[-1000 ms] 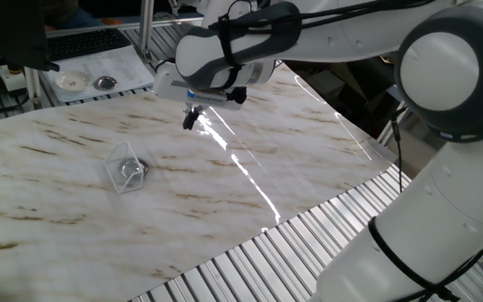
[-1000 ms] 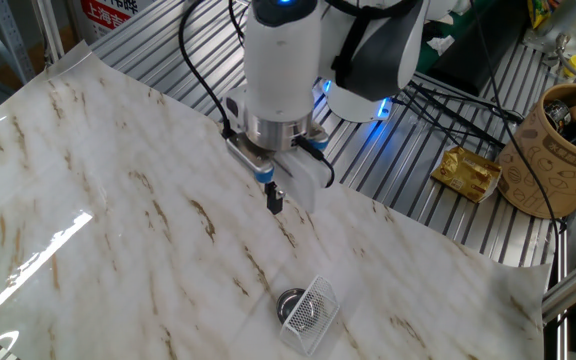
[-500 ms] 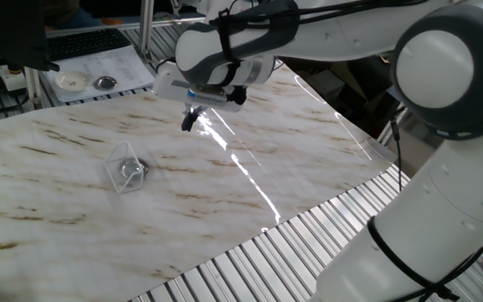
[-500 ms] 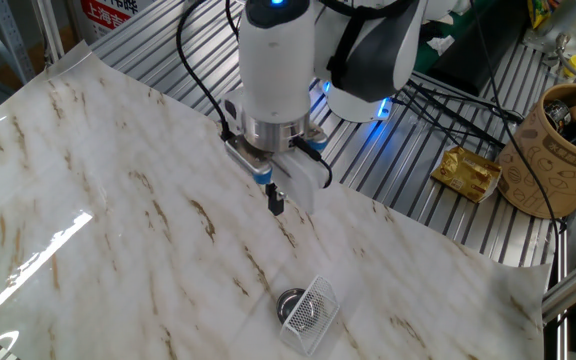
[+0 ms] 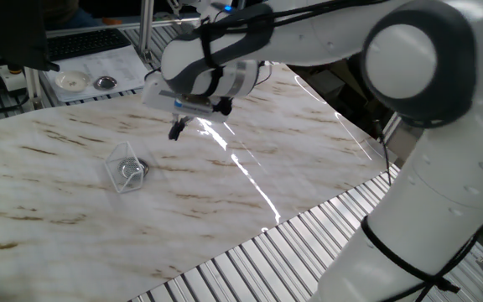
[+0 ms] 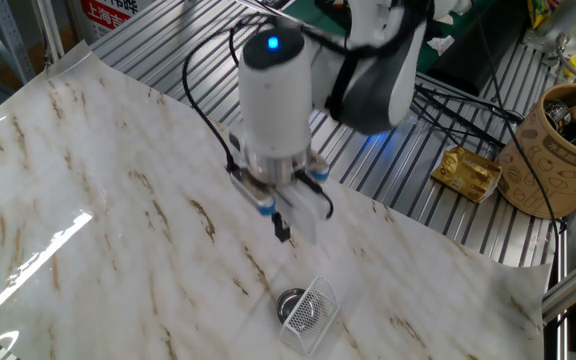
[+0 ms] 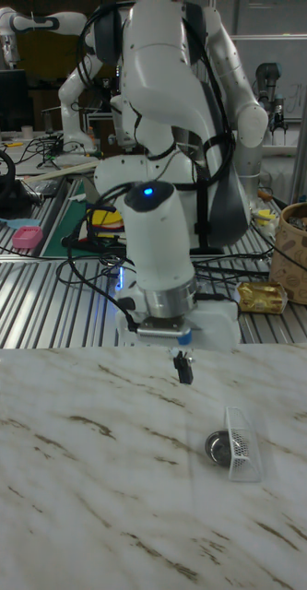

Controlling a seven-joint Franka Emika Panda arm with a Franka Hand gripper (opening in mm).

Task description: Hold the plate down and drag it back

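Note:
The plate (image 6: 289, 299) is a small round silver dish lying on the marble tabletop, right against a white mesh holder (image 6: 310, 311). It also shows in the tall fixed view as the plate (image 7: 217, 447), and in one fixed view as the plate (image 5: 135, 171), partly behind the holder (image 5: 121, 164). My gripper (image 6: 282, 230) hangs point-down above the tabletop, fingers pressed together with nothing between them. It is short of the plate and not touching it; the gripper (image 5: 175, 131) is to the plate's right, and the gripper (image 7: 183, 368) is up and left of it.
Off the marble sheet at the back stand a white round dish (image 5: 72, 80) and another small silver dish (image 5: 105, 82). A brown cup of tools (image 6: 560, 150) and a gold packet (image 6: 469, 173) sit on the slatted metal bench beyond the tabletop's edge.
The arm has swung the shut gripper toward the plate and the mesh holder, closing part of the gap. The plate and holder have not moved.

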